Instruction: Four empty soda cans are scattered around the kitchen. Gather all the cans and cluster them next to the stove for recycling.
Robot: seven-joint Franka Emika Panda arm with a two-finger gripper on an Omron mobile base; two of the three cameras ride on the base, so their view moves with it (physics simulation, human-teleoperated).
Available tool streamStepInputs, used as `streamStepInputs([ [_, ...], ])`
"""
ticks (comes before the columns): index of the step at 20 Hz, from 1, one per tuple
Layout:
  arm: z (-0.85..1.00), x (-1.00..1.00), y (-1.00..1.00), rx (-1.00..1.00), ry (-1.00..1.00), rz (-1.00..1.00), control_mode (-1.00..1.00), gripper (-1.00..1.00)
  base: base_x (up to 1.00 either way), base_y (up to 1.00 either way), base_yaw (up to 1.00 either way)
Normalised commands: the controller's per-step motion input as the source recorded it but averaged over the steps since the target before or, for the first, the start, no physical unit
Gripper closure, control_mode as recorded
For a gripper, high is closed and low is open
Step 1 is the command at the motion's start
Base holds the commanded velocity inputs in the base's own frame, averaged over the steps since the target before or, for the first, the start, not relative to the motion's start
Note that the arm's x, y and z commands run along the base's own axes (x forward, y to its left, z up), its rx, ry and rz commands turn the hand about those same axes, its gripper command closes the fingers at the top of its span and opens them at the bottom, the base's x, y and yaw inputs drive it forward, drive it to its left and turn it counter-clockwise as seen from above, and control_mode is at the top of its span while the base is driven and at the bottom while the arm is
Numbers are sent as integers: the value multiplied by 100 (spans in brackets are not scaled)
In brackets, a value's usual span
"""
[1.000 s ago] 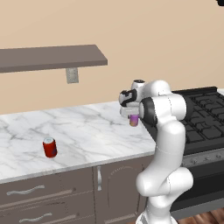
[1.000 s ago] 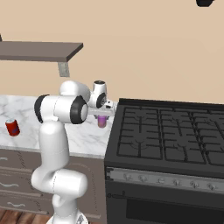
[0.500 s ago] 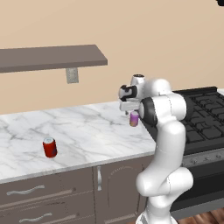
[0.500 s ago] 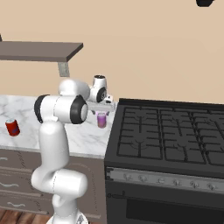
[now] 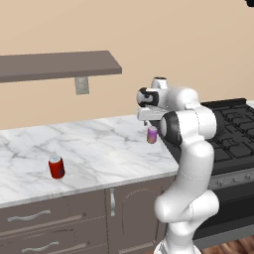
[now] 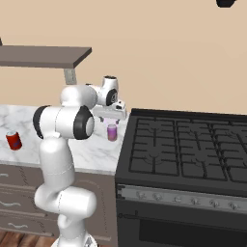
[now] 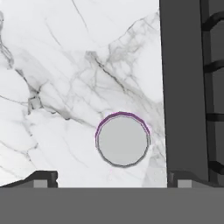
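Observation:
A purple-pink soda can [image 5: 152, 134] stands upright on the white marble counter [image 5: 99, 149], close to the left edge of the black stove [image 5: 233, 134]. My gripper [image 5: 149, 119] hangs just above it, open and holding nothing. From the right base view the can [image 6: 112, 132] sits under the gripper [image 6: 112, 116], beside the stove [image 6: 188, 149]. Looking straight down, the hand view shows the can's silver top [image 7: 123, 140] between the spread fingertips [image 7: 43, 177], apart from both, with the stove's rim [image 7: 181, 87] to its right. A red soda can [image 5: 56, 167] stands far left on the counter [image 6: 91, 144], also visible as a can [image 6: 14, 140].
A brown wall shelf [image 5: 59, 64] with an outlet [image 5: 82, 85] below it hangs over the counter's left part. Dark cabinet fronts [image 5: 74, 218] run beneath. The oven front [image 6: 183, 217] fills the lower right.
The gripper has opened and let go of the purple-pink can, then risen a little above it. The can stays put on the counter.

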Motion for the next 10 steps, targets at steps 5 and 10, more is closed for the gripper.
streamStepInputs([
  [5, 20, -94, 9, 13, 0, -7, -100, -100, 0, 0, 0],
  [10, 17, -83, 37, 0, -3, -2, -100, -100, 0, 0, 0],
])
